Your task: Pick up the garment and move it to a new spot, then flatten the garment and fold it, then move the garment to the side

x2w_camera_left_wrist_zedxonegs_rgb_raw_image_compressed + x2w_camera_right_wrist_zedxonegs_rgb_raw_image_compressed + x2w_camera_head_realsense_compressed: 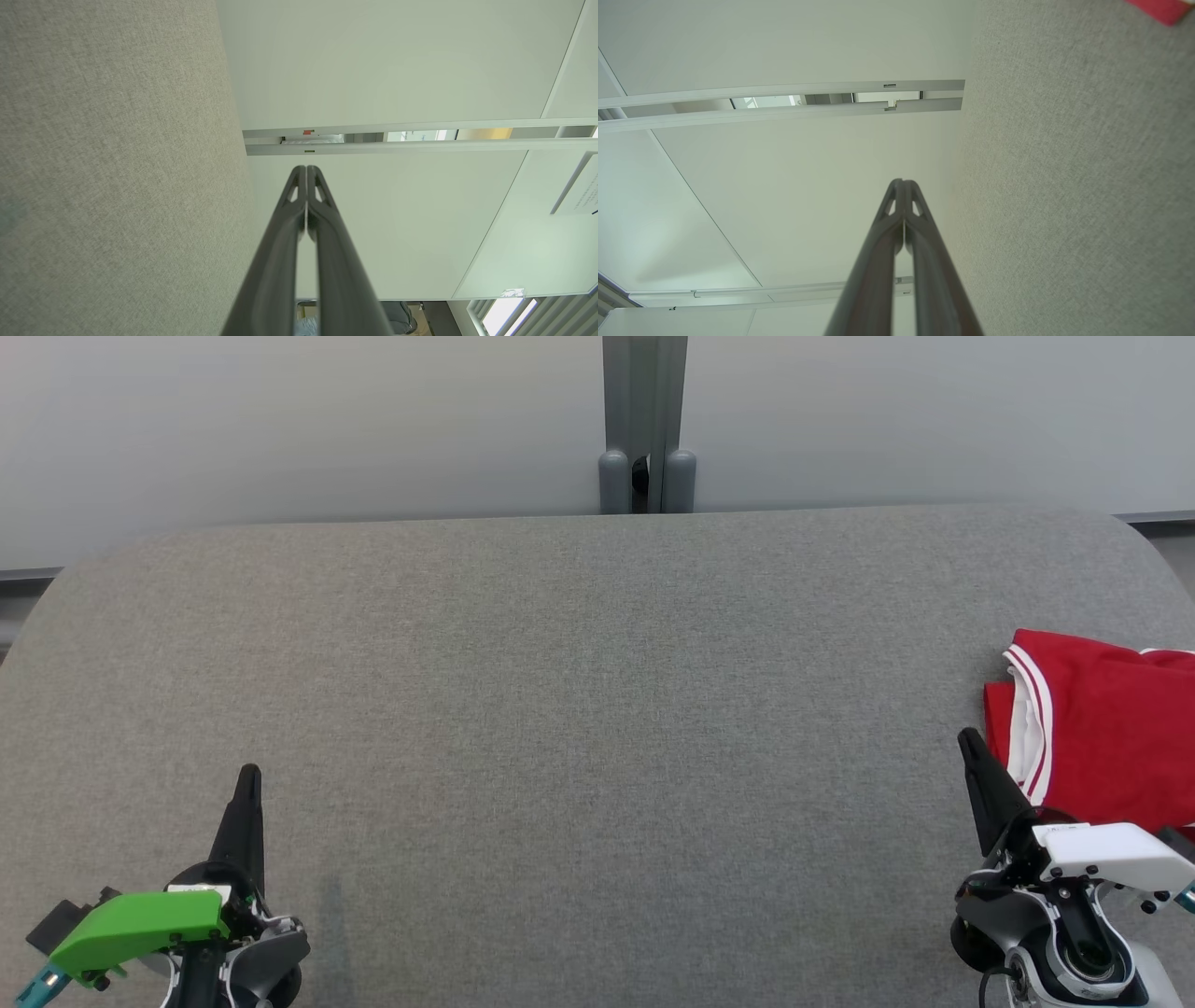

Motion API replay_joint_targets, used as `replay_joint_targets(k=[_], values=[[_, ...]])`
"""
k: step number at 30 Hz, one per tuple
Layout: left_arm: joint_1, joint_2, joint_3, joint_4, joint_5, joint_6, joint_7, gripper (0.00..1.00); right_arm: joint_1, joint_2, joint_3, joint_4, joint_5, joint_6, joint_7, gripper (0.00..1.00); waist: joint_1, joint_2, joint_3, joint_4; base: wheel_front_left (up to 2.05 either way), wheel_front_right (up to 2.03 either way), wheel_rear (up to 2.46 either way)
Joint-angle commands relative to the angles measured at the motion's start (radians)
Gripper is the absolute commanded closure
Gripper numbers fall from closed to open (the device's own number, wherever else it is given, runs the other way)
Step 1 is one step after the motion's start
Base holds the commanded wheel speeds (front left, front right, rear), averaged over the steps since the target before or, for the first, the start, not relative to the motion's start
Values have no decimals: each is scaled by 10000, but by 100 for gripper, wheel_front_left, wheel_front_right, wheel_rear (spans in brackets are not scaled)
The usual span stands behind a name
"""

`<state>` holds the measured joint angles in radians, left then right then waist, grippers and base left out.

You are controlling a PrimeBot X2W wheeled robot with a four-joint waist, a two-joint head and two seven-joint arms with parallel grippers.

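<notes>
**Head view.** A grey fabric-covered table (pixel 579 691) is shown from above. The garment (pixel 1106 728), red with white striped trim, is seen lying folded at the table's right edge, where it is partly cut off by the frame. The right gripper (pixel 969 737) is held at the lower right, closed and empty. Its tip is seen just beside the garment's left border, but whether they touch cannot be told. The left gripper (pixel 248 775) is held at the lower left, well apart from the garment, also closed with nothing in it. A grey post (pixel 644 420) is seen behind the far edge.

**Wrist views.** Each pair of dark fingers is shown meeting at the tips, with pale wall panels (pixel 397 60) behind.
</notes>
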<state>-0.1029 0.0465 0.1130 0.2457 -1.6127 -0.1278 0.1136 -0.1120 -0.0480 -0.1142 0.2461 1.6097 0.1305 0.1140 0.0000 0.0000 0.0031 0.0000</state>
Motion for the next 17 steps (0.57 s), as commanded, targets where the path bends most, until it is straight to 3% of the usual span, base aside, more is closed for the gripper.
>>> replay_joint_targets(k=[1,17], values=[[-106,70,30,-24,-10,-62,41,100,84,-41,-14,-55,64,4,35,100,0,0,0,0,0,0,0],[-106,70,30,-25,-10,-62,41,100,84,-41,-14,-55,65,4,35,100,0,0,0,0,0,0,0]])
